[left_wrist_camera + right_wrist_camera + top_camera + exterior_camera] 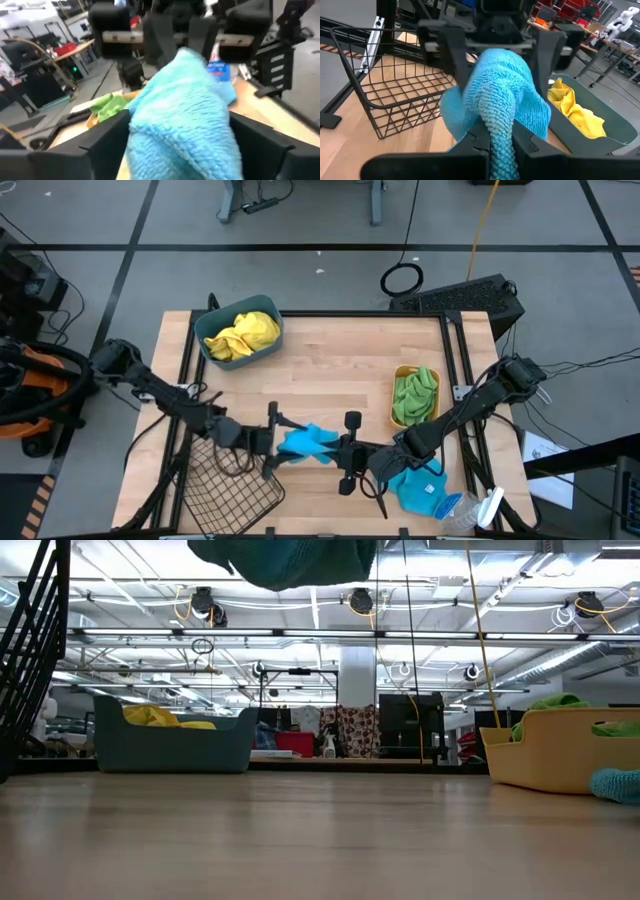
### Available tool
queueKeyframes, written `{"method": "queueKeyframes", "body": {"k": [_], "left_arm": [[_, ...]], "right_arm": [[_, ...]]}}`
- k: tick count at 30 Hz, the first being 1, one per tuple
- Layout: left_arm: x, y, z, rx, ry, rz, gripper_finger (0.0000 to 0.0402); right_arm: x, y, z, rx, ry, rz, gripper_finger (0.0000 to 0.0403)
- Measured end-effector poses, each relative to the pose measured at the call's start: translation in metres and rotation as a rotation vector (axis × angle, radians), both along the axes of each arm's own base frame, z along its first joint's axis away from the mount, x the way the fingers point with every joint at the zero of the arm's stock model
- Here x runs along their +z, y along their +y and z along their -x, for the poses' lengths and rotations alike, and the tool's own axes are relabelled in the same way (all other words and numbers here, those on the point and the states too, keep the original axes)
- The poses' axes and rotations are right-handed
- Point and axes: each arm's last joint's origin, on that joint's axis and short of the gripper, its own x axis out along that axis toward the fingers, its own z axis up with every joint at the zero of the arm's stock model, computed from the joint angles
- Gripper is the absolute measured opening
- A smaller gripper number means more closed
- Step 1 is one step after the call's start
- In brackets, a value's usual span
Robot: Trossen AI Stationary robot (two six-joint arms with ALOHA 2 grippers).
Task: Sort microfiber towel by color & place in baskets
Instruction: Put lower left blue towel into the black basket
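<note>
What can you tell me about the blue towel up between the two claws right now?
The blue towel is a bright blue, fuzzy, looped-pile cloth, bunched and folded rather than flat. It hangs in the air above the bare wood of the table, just right of the wire basket. The right claw is shut on a pinched fold of it. The left claw faces it from the other side with its fingers spread around the bulk of the cloth. A second blue towel lies apart near the front right corner.
</note>
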Motion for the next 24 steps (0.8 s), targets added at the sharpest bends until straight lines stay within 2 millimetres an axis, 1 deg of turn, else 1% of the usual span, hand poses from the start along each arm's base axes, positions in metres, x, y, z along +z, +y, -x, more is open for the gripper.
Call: {"method": "queueKeyframes", "body": {"k": [3,7,10,13,15,16,17,21,24], "left_arm": [[-0.001,0.006,-0.003,0.01,0.01,-0.001,0.0278],[-0.001,0.008,-0.004,-0.002,0.014,-0.001,0.0215],[-0.001,0.008,-0.004,-0.007,0.015,-0.001,0.0154],[-0.001,0.007,-0.004,-0.009,0.015,0.0,0.0081],[-0.001,0.005,-0.003,-0.017,0.016,0.001,0.0032],[-0.001,0.004,-0.002,-0.023,0.016,0.001,0.0021],[0.0,0.003,0.0,-0.028,0.017,0.0,0.0018],[0.006,-0.002,0.009,-0.057,0.02,0.024,0.0034],[0.012,-0.005,0.018,-0.079,0.03,0.041,0.0031]], "right_arm": [[0.0,0.0,0.0,-0.003,0.0,-0.009,0.0013],[-0.001,0.0,0.0,-0.004,0.004,-0.014,0.0013],[-0.002,0.0,0.001,-0.011,0.017,-0.028,0.0013],[-0.004,-0.001,0.001,-0.021,0.023,-0.054,0.0015],[-0.004,0.0,0.001,-0.016,0.023,-0.081,0.0023],[-0.005,0.001,0.0,-0.012,0.019,-0.094,0.0031],[-0.005,0.002,0.0,-0.011,0.013,-0.101,0.0041],[-0.007,0.006,-0.001,-0.002,-0.004,-0.114,0.0104],[-0.007,0.008,-0.001,0.006,-0.009,-0.118,0.0158]]}}
